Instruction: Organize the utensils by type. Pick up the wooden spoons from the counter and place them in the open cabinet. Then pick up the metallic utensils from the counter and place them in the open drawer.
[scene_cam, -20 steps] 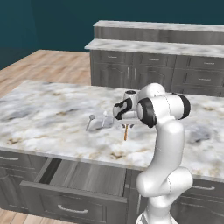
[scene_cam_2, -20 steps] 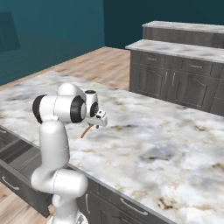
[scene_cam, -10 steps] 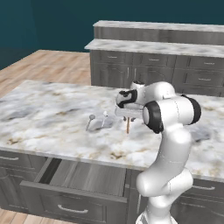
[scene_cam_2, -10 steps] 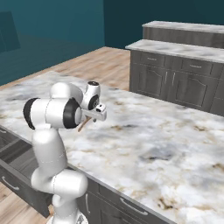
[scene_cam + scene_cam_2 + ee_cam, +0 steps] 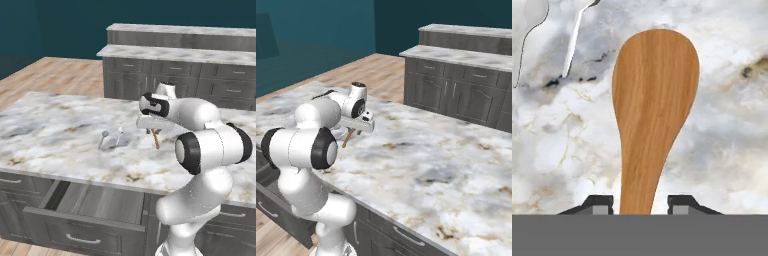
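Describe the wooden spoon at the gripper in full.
The orange-brown wooden spoon has a flat oval bowl with visible grain, narrowing to a slim handle that runs down between the two dark fingertips. It hangs from the gripper above the white-grey marble counter, handle angled downward in the base views. Whether the fingertips press it is unclear.

wooden spoon (image 5: pixel 653 115) above marble counter (image 5: pixel 722 140)

Teal walls (image 5: pixel 50 25), wooden floor (image 5: pixel 55 75), grey back cabinets (image 5: pixel 200 80)

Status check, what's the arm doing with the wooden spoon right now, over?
Gripper astride wooden spoon handle above counter; grip unconfirmed. Two metallic utensils on marble. Open drawer below.
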